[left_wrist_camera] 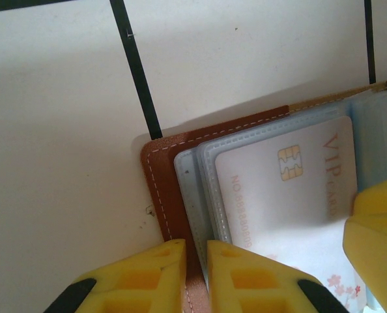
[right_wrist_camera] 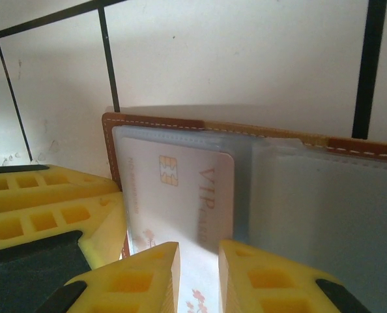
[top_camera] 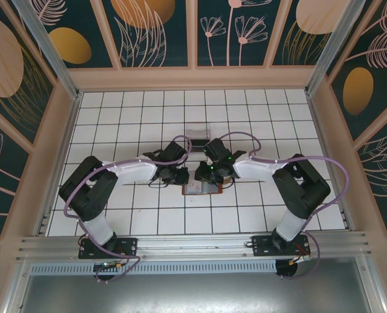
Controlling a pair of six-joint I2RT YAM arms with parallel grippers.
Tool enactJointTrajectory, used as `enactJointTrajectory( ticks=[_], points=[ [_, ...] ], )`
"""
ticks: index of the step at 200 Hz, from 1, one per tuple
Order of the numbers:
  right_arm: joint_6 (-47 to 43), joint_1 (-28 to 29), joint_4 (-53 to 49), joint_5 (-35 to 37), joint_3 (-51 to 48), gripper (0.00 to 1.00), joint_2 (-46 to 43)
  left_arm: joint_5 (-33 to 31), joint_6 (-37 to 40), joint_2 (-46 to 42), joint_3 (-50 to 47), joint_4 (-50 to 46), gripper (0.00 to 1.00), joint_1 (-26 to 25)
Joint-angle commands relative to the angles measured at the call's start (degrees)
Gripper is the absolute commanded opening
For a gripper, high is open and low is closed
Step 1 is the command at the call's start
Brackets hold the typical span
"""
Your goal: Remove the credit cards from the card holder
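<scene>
The brown card holder [top_camera: 201,188] lies open on the white tiled table between both grippers. In the left wrist view its brown stitched edge [left_wrist_camera: 157,176] and clear sleeves run between the fingers of my left gripper [left_wrist_camera: 197,244], which is partly open over that edge. A white credit card [left_wrist_camera: 291,189] with a gold chip and "VIP" lettering lies on the sleeves. In the right wrist view the same card [right_wrist_camera: 180,189] passes under my right gripper [right_wrist_camera: 199,251], whose jaws stand a narrow gap apart over its near end, with the card's face showing in the gap. Other cards are hidden.
A clear plastic stand [top_camera: 197,129] sits a few tiles behind the wallet. The left gripper's yellow fingers [right_wrist_camera: 43,202] lie close beside the wallet's left edge in the right wrist view. Wooden walls enclose the table.
</scene>
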Motion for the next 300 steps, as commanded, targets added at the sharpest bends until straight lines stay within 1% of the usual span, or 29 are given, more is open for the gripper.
enactJointTrajectory(
  ticks=[1,48,86,125,146,155,206,216,264,289,293,300],
  points=[
    [-1.12,-0.38,1.41,-0.83,-0.99,0.23,1.22,-1.21,0.27,0.28,-1.53,-1.08,0.18,-0.34],
    [-1.5,-0.31,0.51,-0.24,-1.05,0.23,2.37,-1.2,0.21,0.02,-1.66,-1.08,0.18,-0.36],
    [-2.46,-0.06,-4.84,4.33,0.48,0.23,2.37,-1.57,0.16,-0.51,-1.62,-1.43,0.18,-0.38],
    [-2.69,0.32,-7.0,5.38,1.44,0.23,1.4,-1.67,0.06,-0.85,-1.03,-2.26,0.18,-0.4],
    [-2.91,0.76,-6.31,4.94,2.0,0.24,0.29,-1.66,-0.12,-0.86,-0.61,-2.48,0.18,-0.41],
    [-2.6,0.76,-5.78,4.64,2.03,0.24,-0.47,-1.73,-0.18,-2.8,-0.18,-2.72,0.18,-0.45],
    [-2.09,0.28,-5.2,4.18,2.21,0.24,-3.61,-2.36,-0.49,-4.81,2.36,-5.03,0.19,-0.46],
    [-2.0,0.15,-5.14,4.18,2.07,0.24,-3.82,-2.21,-0.58,-4.82,4.2,-5.2,0.2,-0.43],
    [-1.75,-0.2,-4.17,3.33,1.21,0.24,-3.47,-1.51,-0.97,-2.54,5.65,-5.21,0.25,-1.01],
    [-1.61,-0.21,-3.78,3.12,0.7,0.24,-3.31,-1.29,-0.85,-1.53,5.55,-4.99,0.24,-1.28],
    [-1.61,-0.23,-3.77,3.12,0.74,0.24,-3.34,-1.3,-0.84,0.14,5.46,-4.89,0.23,-1.32],
    [-1.65,-0.28,-3.84,3.21,0.7,0.24,-3.31,-1.37,-0.75,0.65,5.26,-4.73,0.23,-1.31]
  ],
)
